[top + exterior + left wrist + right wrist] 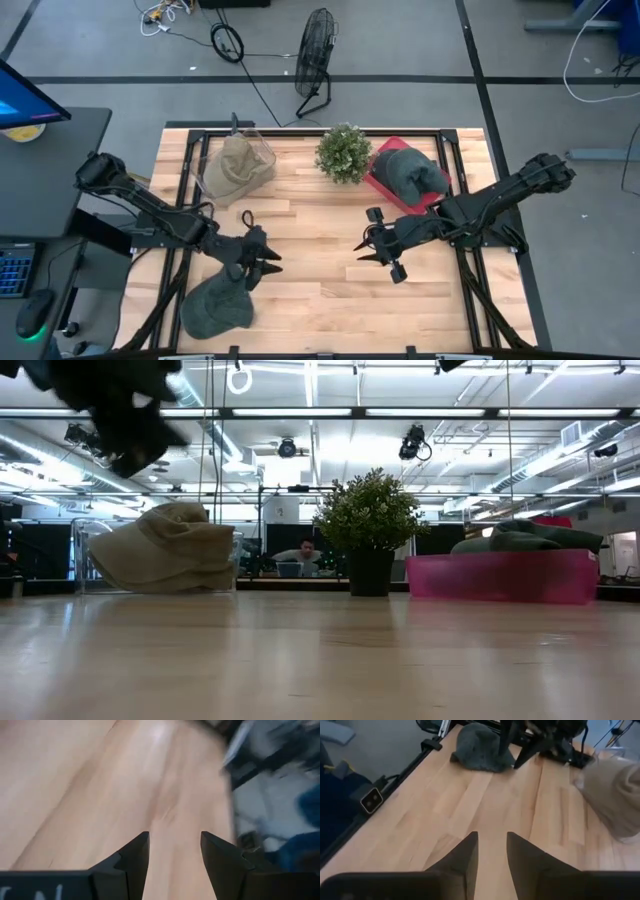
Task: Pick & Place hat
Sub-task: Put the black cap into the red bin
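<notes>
A grey hat (pixel 215 305) lies flat on the table near its near-left corner; it also shows in the right wrist view (pixel 480 752). My left gripper (pixel 262 262) (pixel 175 837) is open and hangs above the table just right of that hat, with only bare wood between its fingers. In the low view it is raised at the upper left (pixel 120 410). My right gripper (pixel 362 252) (pixel 492 837) is open over the table's middle right, pointing toward the left arm. A tan hat (pixel 237 165) (pixel 170 550) rests in a clear container.
A potted plant (pixel 344 152) (pixel 370 530) stands at the far middle. To its right, a pink bin (pixel 385 185) (pixel 500 575) holds dark grey hats (pixel 410 170). Bare wood lies between the two grippers. A person sits beyond the table's far edge (pixel 305 555).
</notes>
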Controlling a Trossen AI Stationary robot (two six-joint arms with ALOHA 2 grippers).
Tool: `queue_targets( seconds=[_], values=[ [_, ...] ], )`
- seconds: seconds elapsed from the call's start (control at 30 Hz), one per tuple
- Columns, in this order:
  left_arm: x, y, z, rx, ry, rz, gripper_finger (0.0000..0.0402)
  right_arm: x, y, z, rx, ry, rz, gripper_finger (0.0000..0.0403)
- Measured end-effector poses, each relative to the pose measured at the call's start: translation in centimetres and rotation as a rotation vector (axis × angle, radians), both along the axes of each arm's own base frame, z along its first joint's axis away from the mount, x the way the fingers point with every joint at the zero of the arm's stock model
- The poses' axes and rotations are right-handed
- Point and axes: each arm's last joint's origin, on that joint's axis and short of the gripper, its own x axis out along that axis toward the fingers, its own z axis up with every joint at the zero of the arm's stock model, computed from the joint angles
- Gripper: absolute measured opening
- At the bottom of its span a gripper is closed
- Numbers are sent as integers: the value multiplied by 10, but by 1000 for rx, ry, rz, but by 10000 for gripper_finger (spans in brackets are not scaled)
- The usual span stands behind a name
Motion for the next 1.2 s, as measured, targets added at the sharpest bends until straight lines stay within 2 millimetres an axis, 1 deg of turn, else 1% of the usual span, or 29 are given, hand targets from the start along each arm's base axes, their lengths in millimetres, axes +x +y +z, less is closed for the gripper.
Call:
queue_targets(
  seconds=[0.07,0.17,0.27,0.37,0.43,0.5,0.6,0.7,0.83,1.03,1.2],
  values=[
    [-4,1,-4,-21,128,23,181,1,-2,0,-23,-6,9,104],
    [-10,4,0,-21,322,62,181,2,-5,0,-42,-10,8,104],
    [-18,7,15,-23,505,120,181,4,-9,0,-44,-10,-4,104],
    [-23,5,37,-136,629,178,181,5,-11,-1,-45,-8,-16,104],
    [-27,0,46,-211,673,216,181,6,-13,-1,-45,-7,-22,104],
    [-31,-8,49,-273,684,248,181,6,-14,-2,-47,-2,-26,104],
    [-39,-21,40,-318,724,309,181,5,-14,-3,-53,15,-26,104],
    [-49,-34,20,-282,806,361,181,4,-15,-5,-56,40,-29,104],
    [-58,-52,0,-256,915,386,181,4,-15,-6,-52,47,-34,104],
    [-68,-74,-16,-337,1070,474,181,7,-14,-10,-56,58,-33,104],
    [-77,-85,-22,-374,1105,574,181,14,-11,-20,-71,89,-30,104]
  ],
)
